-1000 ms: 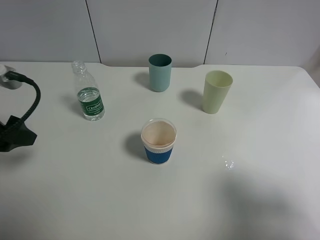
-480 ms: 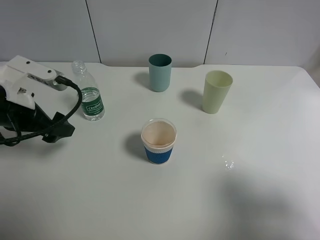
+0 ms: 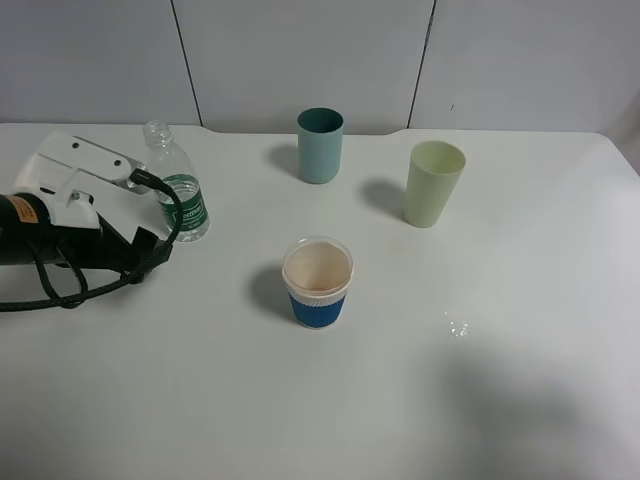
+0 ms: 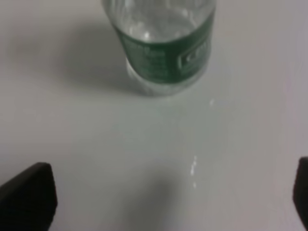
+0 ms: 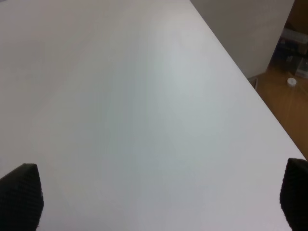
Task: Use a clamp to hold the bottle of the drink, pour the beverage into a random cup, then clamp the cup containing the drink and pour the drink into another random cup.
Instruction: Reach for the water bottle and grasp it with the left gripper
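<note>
A clear plastic bottle (image 3: 176, 186) with a green label and no cap stands at the far left of the white table; it holds some clear liquid. My left gripper (image 3: 148, 212) is open just left of the bottle, not touching it. In the left wrist view the bottle (image 4: 163, 43) stands ahead of the open left gripper (image 4: 163, 192), beyond the fingertips (image 4: 29, 192). A paper cup with a blue sleeve (image 3: 318, 282) stands mid-table, a teal cup (image 3: 320, 145) behind it, a pale green cup (image 3: 434, 183) to the right. My right gripper (image 5: 156, 195) is open over bare table, outside the exterior view.
Small water drops (image 3: 457, 328) lie on the table right of the paper cup, and a few drops (image 4: 194, 166) lie in front of the bottle. A black cable (image 3: 60, 285) loops off the left arm. The right wrist view shows the table's edge (image 5: 250, 86) with wooden floor beyond.
My left arm has swung in from the table's left edge towards the bottle and now sits right beside it. Bottle and cups have not moved.
</note>
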### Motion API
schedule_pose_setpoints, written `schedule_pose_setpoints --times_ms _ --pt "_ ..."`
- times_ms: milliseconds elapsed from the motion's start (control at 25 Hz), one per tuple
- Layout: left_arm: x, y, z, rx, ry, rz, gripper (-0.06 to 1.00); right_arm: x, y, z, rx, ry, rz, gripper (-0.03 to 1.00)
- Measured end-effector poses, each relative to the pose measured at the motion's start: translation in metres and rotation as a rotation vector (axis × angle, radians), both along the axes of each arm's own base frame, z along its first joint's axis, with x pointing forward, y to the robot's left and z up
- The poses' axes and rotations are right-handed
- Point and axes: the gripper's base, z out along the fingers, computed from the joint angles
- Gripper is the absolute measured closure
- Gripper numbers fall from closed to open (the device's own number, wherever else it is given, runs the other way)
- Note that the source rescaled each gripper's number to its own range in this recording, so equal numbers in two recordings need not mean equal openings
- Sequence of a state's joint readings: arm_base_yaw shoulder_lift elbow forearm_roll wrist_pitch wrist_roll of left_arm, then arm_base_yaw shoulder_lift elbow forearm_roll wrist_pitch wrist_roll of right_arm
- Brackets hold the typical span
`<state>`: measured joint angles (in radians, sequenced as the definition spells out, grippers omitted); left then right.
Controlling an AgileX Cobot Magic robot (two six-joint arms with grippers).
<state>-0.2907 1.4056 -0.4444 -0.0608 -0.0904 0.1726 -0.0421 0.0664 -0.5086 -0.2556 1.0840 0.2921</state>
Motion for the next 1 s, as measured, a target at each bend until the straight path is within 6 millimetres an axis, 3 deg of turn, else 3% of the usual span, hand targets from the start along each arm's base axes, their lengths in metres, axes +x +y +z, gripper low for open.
schedule_pose_setpoints --times_ms 320,520,1000 --pt "-0.002 0.000 -0.014 -0.026 -0.153 -0.029 -0.06 0.000 0.000 0.000 0.000 0.000 0.000 0.02" --pt "0.011 -0.011 -0.035 -0.130 -0.215 -0.049 -0.06 0.000 0.000 0.000 0.000 0.000 0.000 0.02" --pt "0.034 -0.018 -0.055 -0.209 -0.342 -0.053 -0.06 0.000 0.000 0.000 0.000 0.000 0.000 0.02"
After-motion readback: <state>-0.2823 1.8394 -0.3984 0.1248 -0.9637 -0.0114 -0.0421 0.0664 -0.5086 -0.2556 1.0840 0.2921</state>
